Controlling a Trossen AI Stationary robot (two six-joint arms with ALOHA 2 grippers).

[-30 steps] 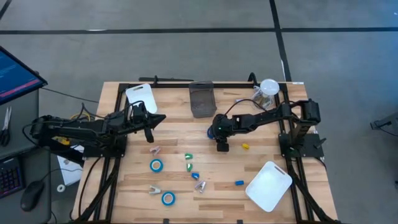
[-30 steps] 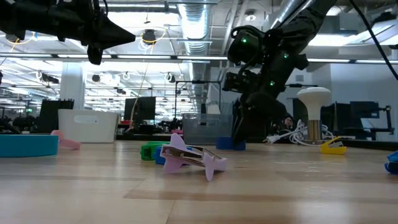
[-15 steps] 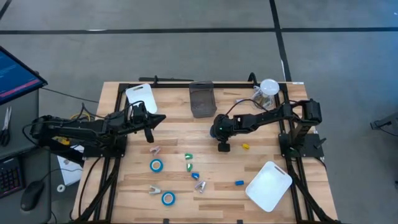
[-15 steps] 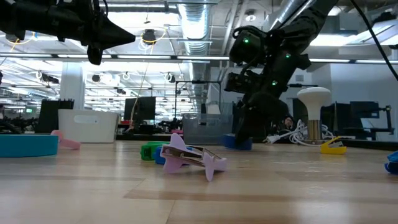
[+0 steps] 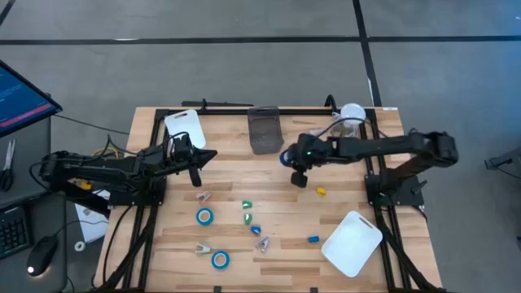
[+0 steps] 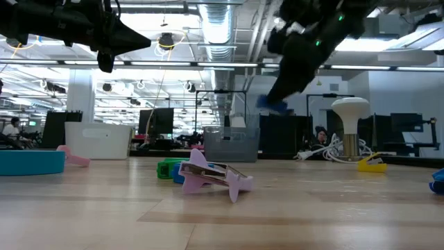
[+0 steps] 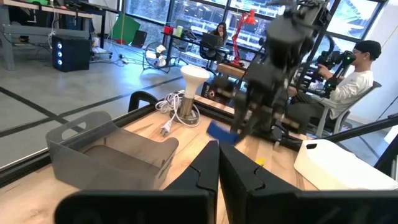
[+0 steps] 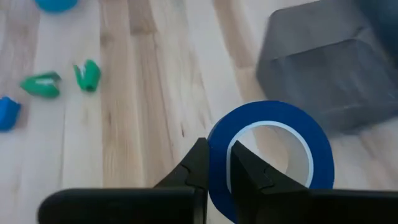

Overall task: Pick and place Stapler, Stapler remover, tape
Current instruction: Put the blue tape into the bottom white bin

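Right gripper (image 5: 286,156), centre of the high view, pinches a blue tape roll (image 8: 268,158) in mid-air beside the grey bin (image 5: 264,129); left gripper (image 5: 207,155), fingers shut, hovers centre-left; two more rolls (image 5: 204,216) lie lower left

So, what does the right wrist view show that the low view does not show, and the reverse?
Only the right wrist view: the right gripper pinching the wall of a blue tape roll, with its white core visible, beside the grey bin, and two green pieces on the wood.

Only the low view: a pink piece lying in front, and the left gripper shut and waiting high.

Both: the lifted tape roll and the bin.
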